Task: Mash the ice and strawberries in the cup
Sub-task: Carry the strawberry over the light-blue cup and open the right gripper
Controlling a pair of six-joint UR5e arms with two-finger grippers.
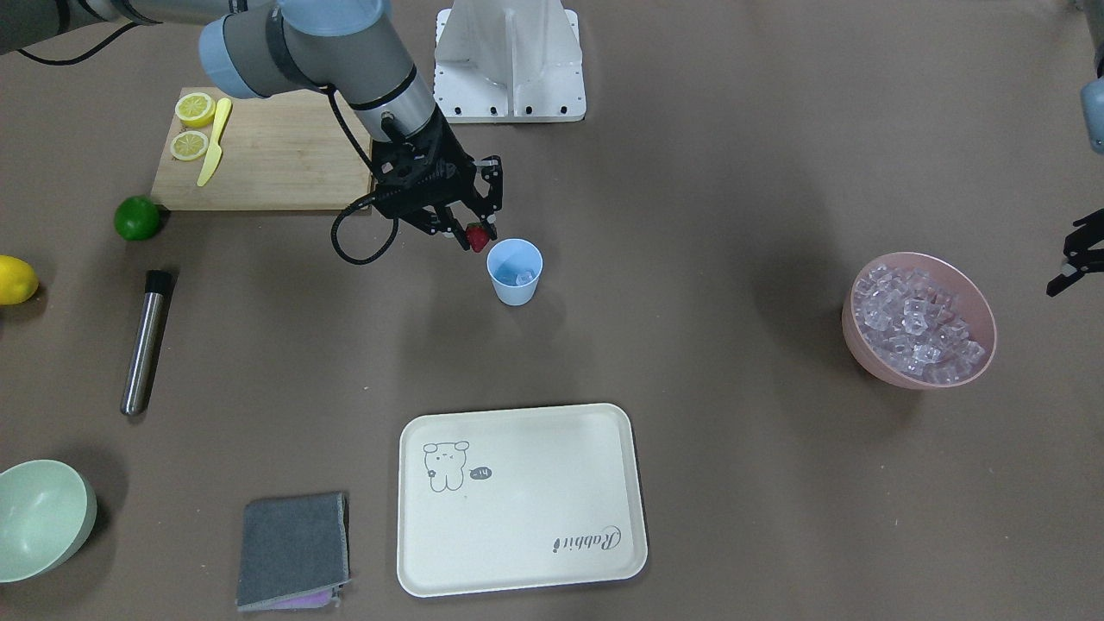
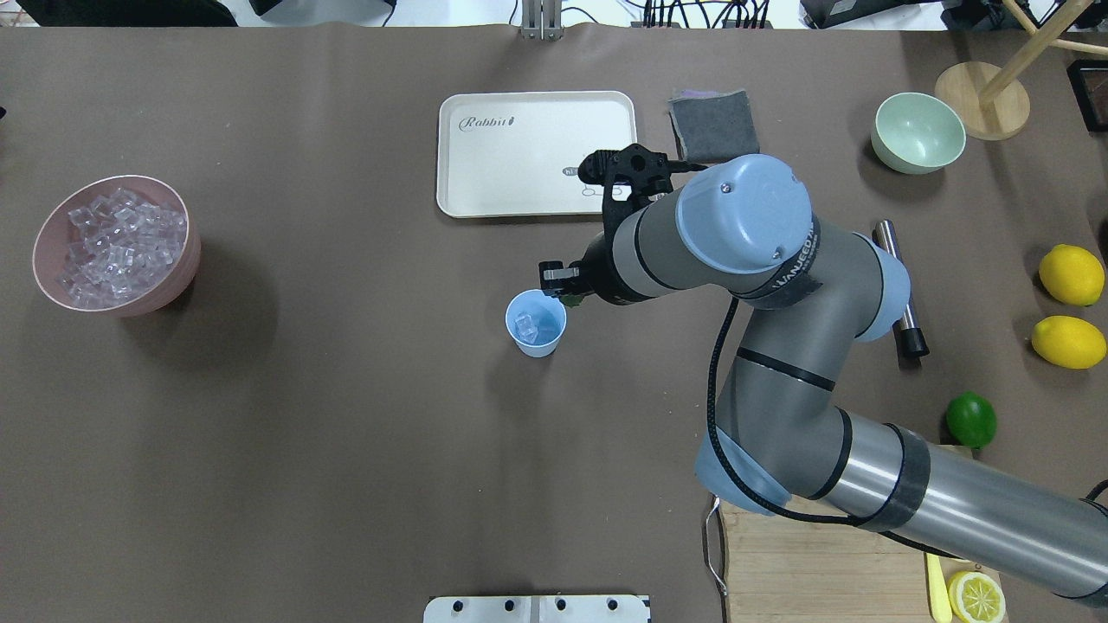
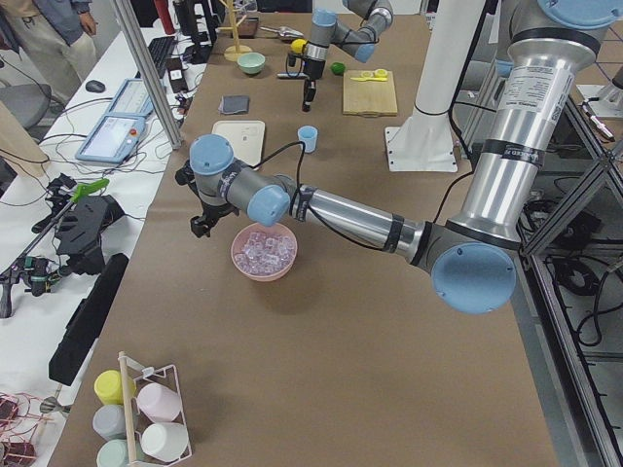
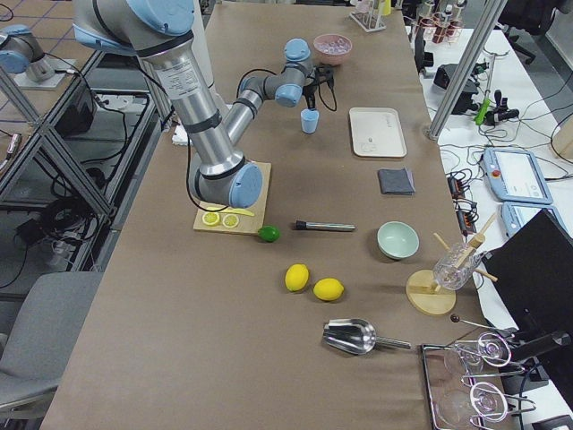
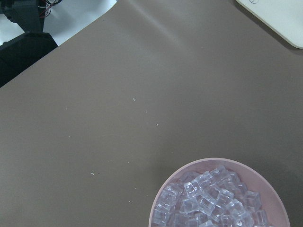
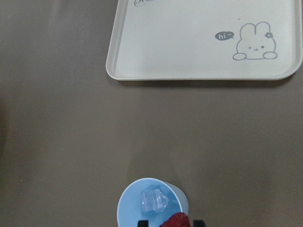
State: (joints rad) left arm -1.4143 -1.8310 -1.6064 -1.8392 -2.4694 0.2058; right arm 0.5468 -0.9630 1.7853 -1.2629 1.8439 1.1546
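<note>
The light blue cup (image 1: 515, 272) stands mid-table with one clear ice cube (image 1: 523, 278) inside; it also shows in the right wrist view (image 6: 152, 204). My right gripper (image 1: 477, 235) is shut on the small red strawberry (image 1: 477, 236) and holds it just above and beside the cup's rim on the robot's side. The strawberry (image 6: 177, 220) shows at the cup's near rim. The pink bowl (image 1: 862, 341) is heaped with ice cubes (image 1: 914, 323). My left gripper (image 1: 1072, 259) hangs beside that bowl at the frame edge, fingers apart and empty.
A cream tray (image 1: 517, 500) lies past the cup. A cutting board (image 1: 276, 155) carries lemon halves and a yellow knife. A lime (image 1: 137, 217), a lemon (image 1: 13, 280), a metal muddler (image 1: 147, 341), a pale green bowl (image 1: 39, 517) and a grey cloth (image 1: 293, 548) lie on the right arm's side.
</note>
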